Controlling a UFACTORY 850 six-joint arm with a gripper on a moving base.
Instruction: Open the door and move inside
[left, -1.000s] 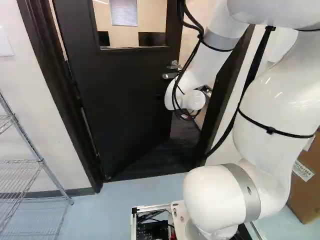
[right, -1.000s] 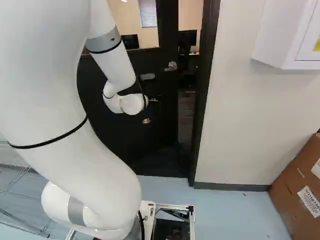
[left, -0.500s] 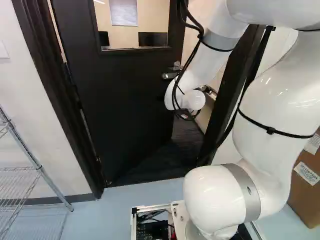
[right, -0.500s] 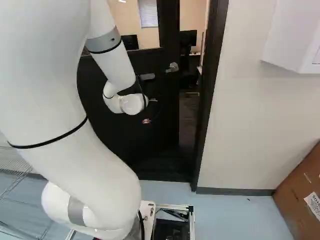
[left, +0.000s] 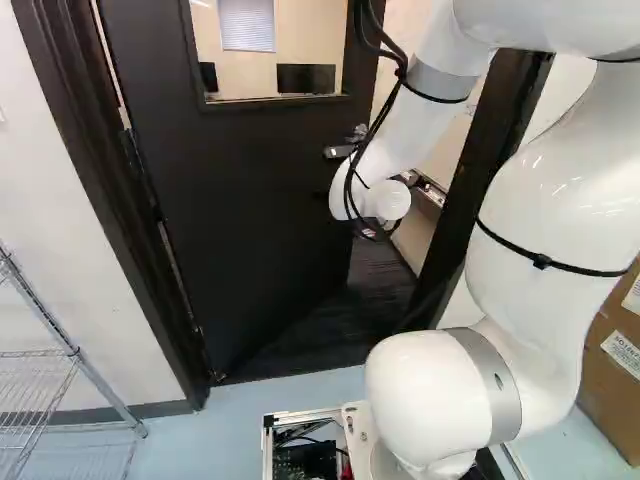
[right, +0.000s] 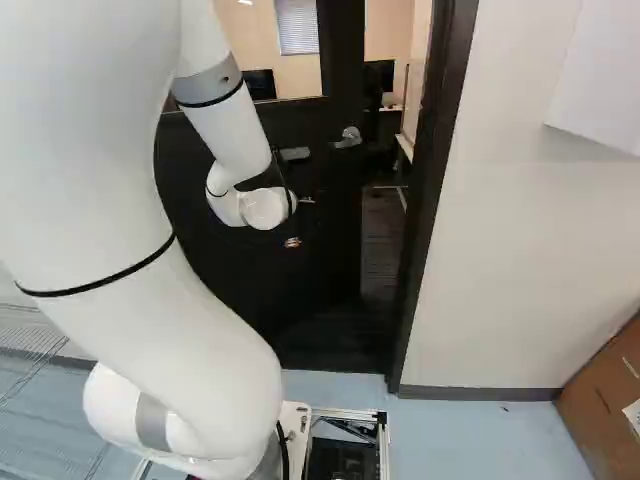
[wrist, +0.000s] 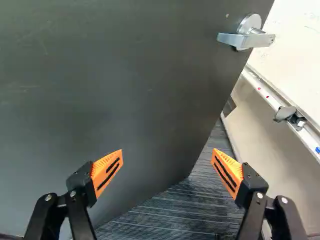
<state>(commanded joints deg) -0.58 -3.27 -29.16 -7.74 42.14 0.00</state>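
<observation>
The dark door (left: 260, 180) stands ajar, swung away into the room beyond. Its silver lever handle (right: 348, 138) shows in the right base view, right of my wrist. My gripper (right: 292, 242) is mostly lost against the dark door there, below that lever. From the wrist, the gripper (wrist: 167, 156) stands open with nothing between its orange-padded fingers. The door panel (wrist: 120, 90) fills the view ahead of it, and the lever (wrist: 246, 39) sits near the free edge, away from both fingers. Whether the gripper or wrist touches the door, I cannot tell.
The dark frame (right: 420, 220) borders the opening on the latch side. Through the gap lie dark carpet (wrist: 195, 207) and a wall with a ledge (wrist: 280, 105). A wire rack (left: 70, 360) stands left, a cardboard box (left: 615, 350) right, and a wall cabinet (right: 600, 90) hangs beyond the frame.
The base has moved, shifting frame, rack and box in the views. Against its frame the door looks wider open, the gap at its free edge having grown. The arm has kept its pose.
</observation>
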